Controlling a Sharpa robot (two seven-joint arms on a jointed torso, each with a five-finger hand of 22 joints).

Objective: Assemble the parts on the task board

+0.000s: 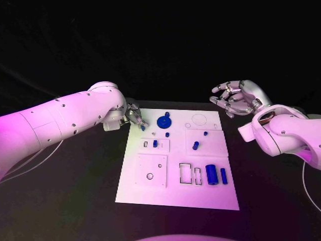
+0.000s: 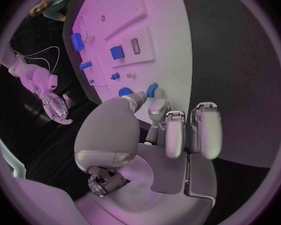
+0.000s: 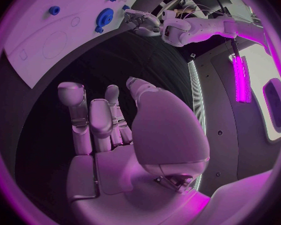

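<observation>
at the task board's [image 1: 176,193] far left corner the left hand [image 1: 134,119] pinches a small blue part [image 1: 143,127] in its fingers, likely to seat it, while the right hand [image 1: 235,98] hovers spread, empty.

The task board [image 1: 176,193] is seen as a flat white plate with a smooth, matt surface. The parts [image 1: 212,174] look like blue plastic with a light gloss. Both hands, left [image 1: 134,118] and right [image 1: 235,97], are made of silvery, shiny metal-like shells. The table [image 1: 88,201] is covered in matt black.
</observation>
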